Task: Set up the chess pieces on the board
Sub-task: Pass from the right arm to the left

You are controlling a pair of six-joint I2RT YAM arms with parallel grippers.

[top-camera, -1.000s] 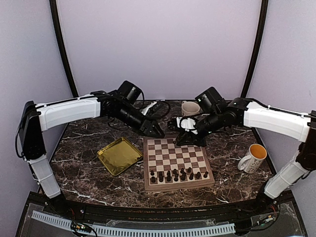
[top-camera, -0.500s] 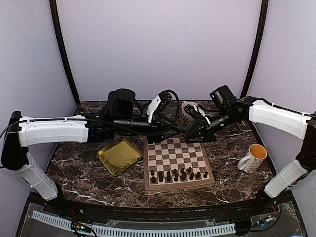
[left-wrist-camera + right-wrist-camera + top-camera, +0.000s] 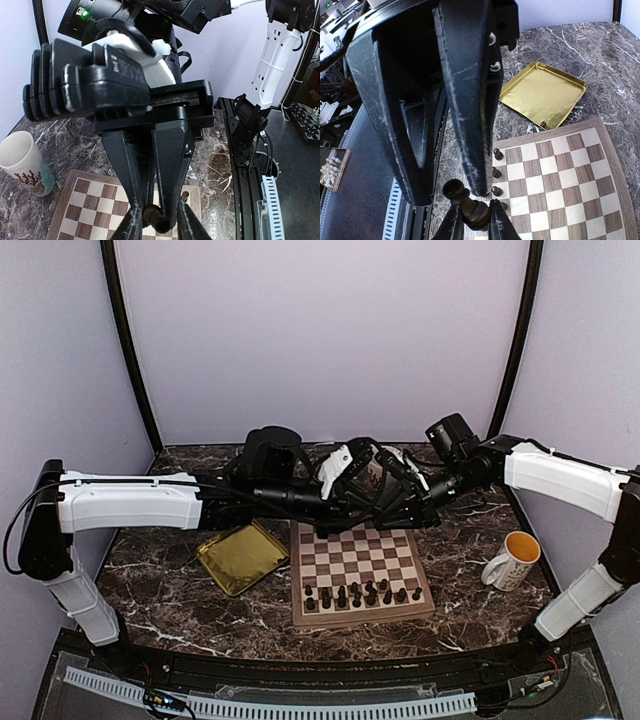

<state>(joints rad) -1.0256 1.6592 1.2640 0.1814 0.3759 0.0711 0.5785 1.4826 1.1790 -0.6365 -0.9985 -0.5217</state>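
- The right tool point(image 3: 472, 221) pinches a dark pawn point(image 3: 466, 202) by its base. The pawn's long axis runs out past the fingertips, with the head tilted toward the left tool point(image 3: 157, 227).
- The left tool's fingers straddle the pawn's head; I cannot tell whether they press it.
- From above, the pawn is hidden between both tools, over the far edge of the board point(image 3: 350, 555).
- Other chess pieces point(image 3: 360, 593) stand upright along the near rows.
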